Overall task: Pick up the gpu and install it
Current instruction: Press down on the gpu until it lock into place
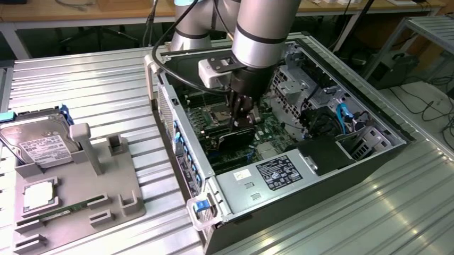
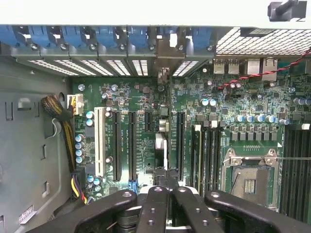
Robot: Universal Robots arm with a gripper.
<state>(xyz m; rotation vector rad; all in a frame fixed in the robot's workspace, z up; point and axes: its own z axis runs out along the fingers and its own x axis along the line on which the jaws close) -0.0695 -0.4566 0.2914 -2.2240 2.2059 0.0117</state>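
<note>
The graphics card (image 1: 236, 139) sits inside the open computer case (image 1: 341, 95), held edge-down above the green motherboard (image 1: 273, 135); from the exterior view it shows mostly as a dark slab, with its lower edge hidden among the parts around it, so whether it touches a slot cannot be told. In the wrist view the card (image 2: 162, 121) is seen end-on as a thin line running up to its metal bracket near the case's rear openings, between the long black expansion slots (image 2: 132, 145). The arm (image 1: 259, 26) reaches straight down into the case, its upper part cut off by the frame, and the gripper (image 1: 241, 119) is clenched on the card's top edge, fingers (image 2: 154, 208) pressed close together. On the power supply (image 1: 273, 175) are a black label and a small yellowish sticker, their print too small to read. On the exterior view's left, a grey holder tray (image 1: 106, 202) carries a hard drive (image 1: 39, 143) with a white label, also unreadable, and a memory stick (image 1: 67, 210).
</note>
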